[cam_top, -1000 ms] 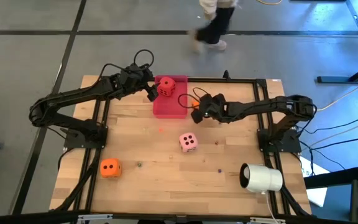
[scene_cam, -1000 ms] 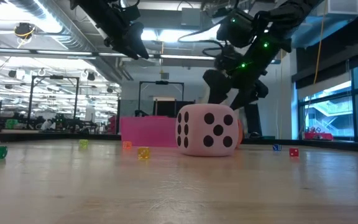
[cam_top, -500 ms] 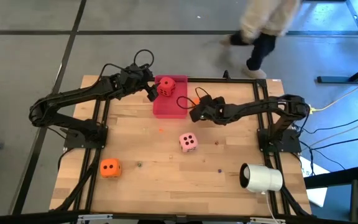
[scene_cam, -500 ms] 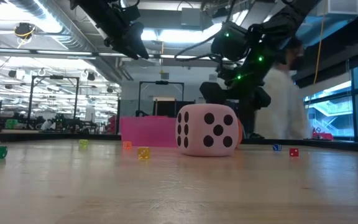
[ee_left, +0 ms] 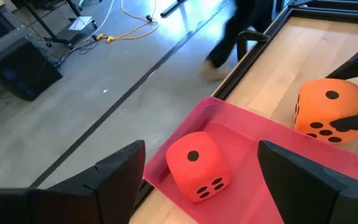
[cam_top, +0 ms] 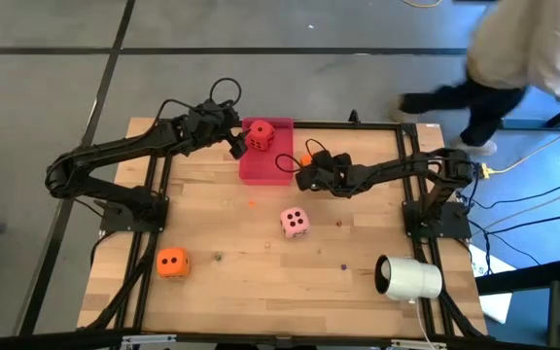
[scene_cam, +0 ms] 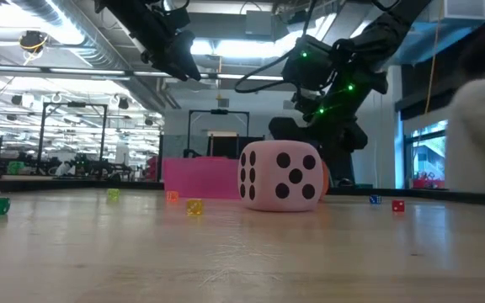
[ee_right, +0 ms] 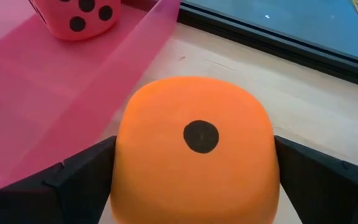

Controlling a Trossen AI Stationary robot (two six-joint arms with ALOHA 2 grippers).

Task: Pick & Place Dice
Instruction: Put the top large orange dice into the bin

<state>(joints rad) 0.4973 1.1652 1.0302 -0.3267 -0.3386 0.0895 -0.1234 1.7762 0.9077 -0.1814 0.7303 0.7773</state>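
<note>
A red die (cam_top: pixel 259 136) rests on the floor of the flat pink tray (cam_top: pixel 270 173), near its far end; it also shows as the red die (ee_left: pixel 197 165). My left gripper (cam_top: pixel 234 144) hovers open above and left of it, touching nothing. My right gripper (cam_top: pixel 304 170) is open around an orange die (ee_right: pixel 194 149) just off the tray's right edge. A pale pink die (cam_top: pixel 295 222) sits mid-table, and a second orange die (cam_top: pixel 172 262) lies toward the near left corner. My right gripper straddles the orange die at two opposite side faces (ee_right: pixel 120 168), one finger (ee_right: pixel 73 180) on each side, coming from the table's right. The one-pip face (ee_right: pixel 201 135) looks back at the wrist camera. The die sits low beside the tray's right wall; its underside does not show.
A white cylinder (cam_top: pixel 408 279) lies near the near right corner. Tiny coloured dice (scene_cam: pixel 194 206) are scattered over the wood. A black frame (cam_top: pixel 397 126) borders the far and side edges. A person (cam_top: pixel 523 58) walks past beyond the far right corner.
My right arm's elbow has drawn in toward the table's left and its links have sunk lower, while the orange die stays beside the tray's right edge. A person has walked rightward along the far side.
</note>
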